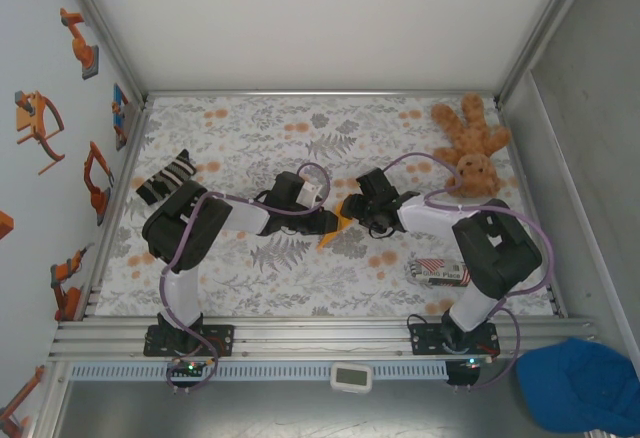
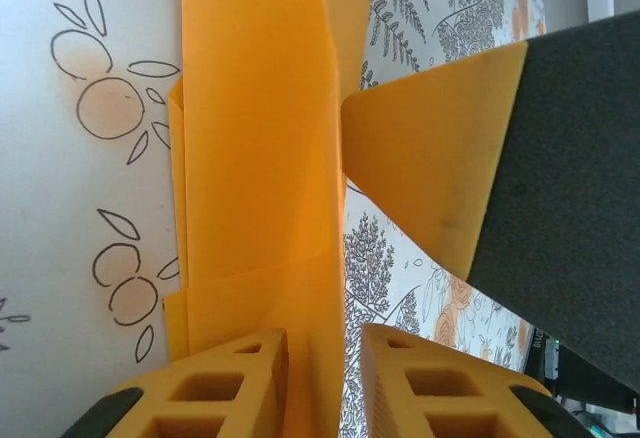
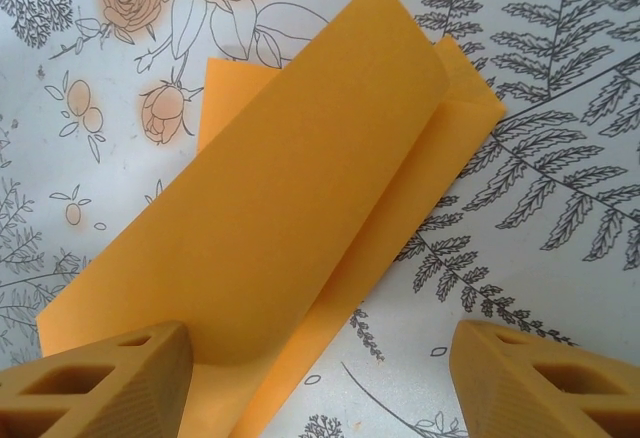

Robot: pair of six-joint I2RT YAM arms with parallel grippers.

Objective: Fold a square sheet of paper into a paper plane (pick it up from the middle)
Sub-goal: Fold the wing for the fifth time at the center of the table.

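At the desk's centre, the left pincer sits narrowly parted around the creased square sheet of paper; the right pincer gapes wide; the striped packet has illegible print.

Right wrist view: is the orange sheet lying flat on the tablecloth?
No, the square sheet of paper has one flap curling up and over its lower layer, not pressed flat.

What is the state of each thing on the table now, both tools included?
Orange paper: folded over, top flap curled, not pressed flat.
Left tool: slightly open, paper between its fingers.
Right tool: wide open over the paper.
Teddy: lying flat, apart from both tools.
Striped packet: lying flat, apart from both tools.
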